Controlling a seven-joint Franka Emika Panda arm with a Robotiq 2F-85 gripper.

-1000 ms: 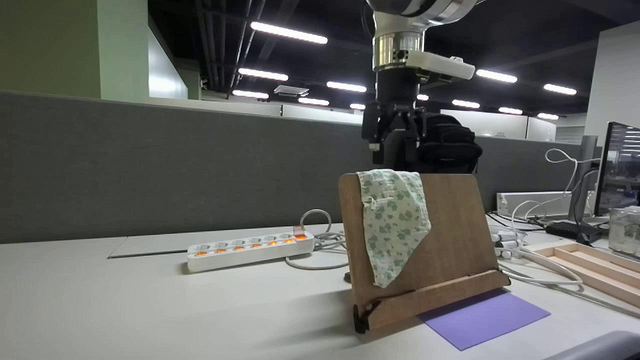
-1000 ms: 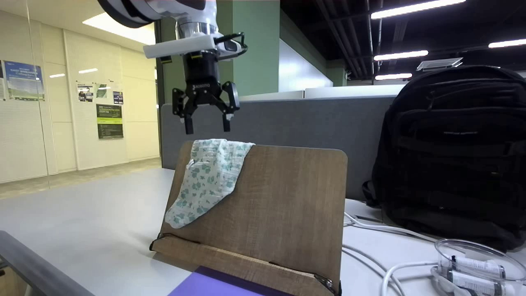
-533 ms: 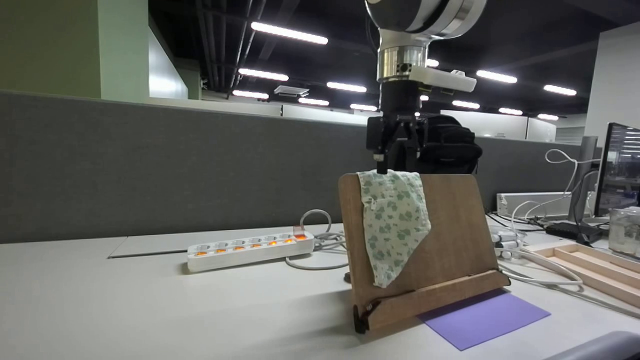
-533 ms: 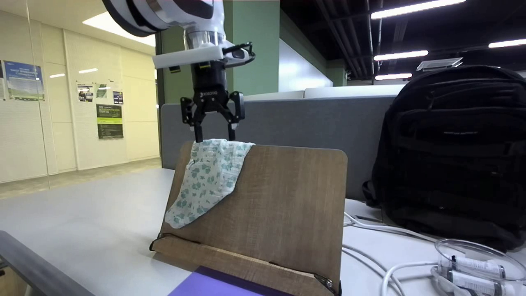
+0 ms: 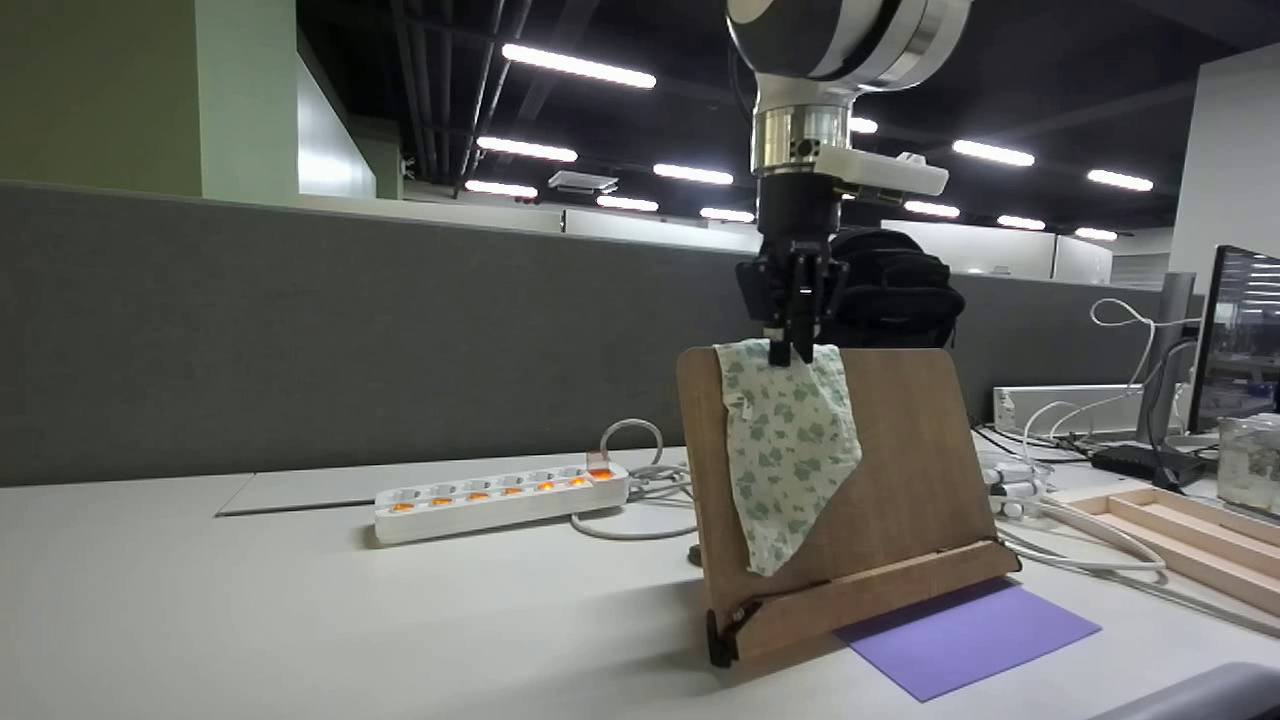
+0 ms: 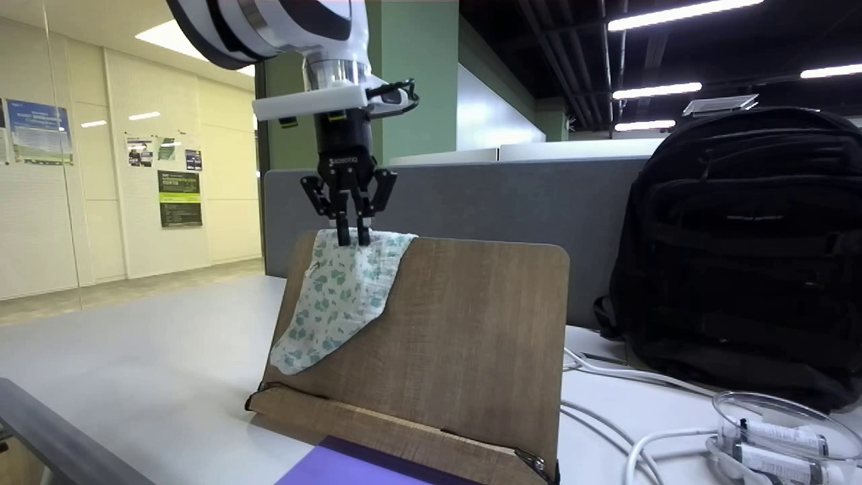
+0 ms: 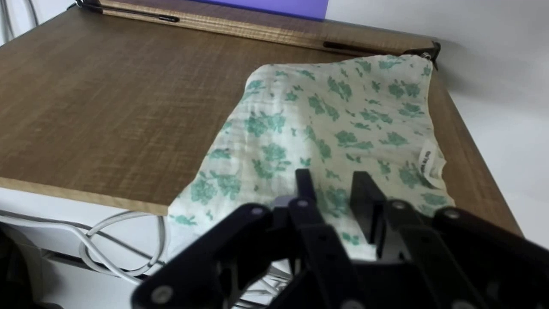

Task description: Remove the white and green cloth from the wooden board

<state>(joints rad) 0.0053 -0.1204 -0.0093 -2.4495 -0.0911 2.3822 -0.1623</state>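
Observation:
The white and green cloth [image 5: 795, 450] drapes over the top edge of the slanted wooden board [image 5: 915, 450] and hangs down its front, nearer one side. My gripper [image 6: 353, 237] points down at the cloth's upper part, its fingertips overlapping the fabric in both exterior views. In the wrist view a narrow gap separates the fingertips of the gripper [image 7: 332, 180], and the cloth [image 7: 343, 116] shows through it. No fold of fabric is visibly pinched. Whether the fingers touch the cloth I cannot tell. The part behind the board's top edge is mostly hidden.
A purple sheet [image 5: 970, 635] lies at the board's foot. Behind the board are a power strip [image 5: 500, 505], loose cables [image 7: 120, 240] and a grey partition [image 5: 400, 340]. A black backpack [image 6: 741, 256] and a clear container [image 6: 784, 438] with small bottles stand to one side.
My gripper has come down from above the board to the cloth's upper edge. Its fingers have moved much closer together. The cloth and board look unmoved.

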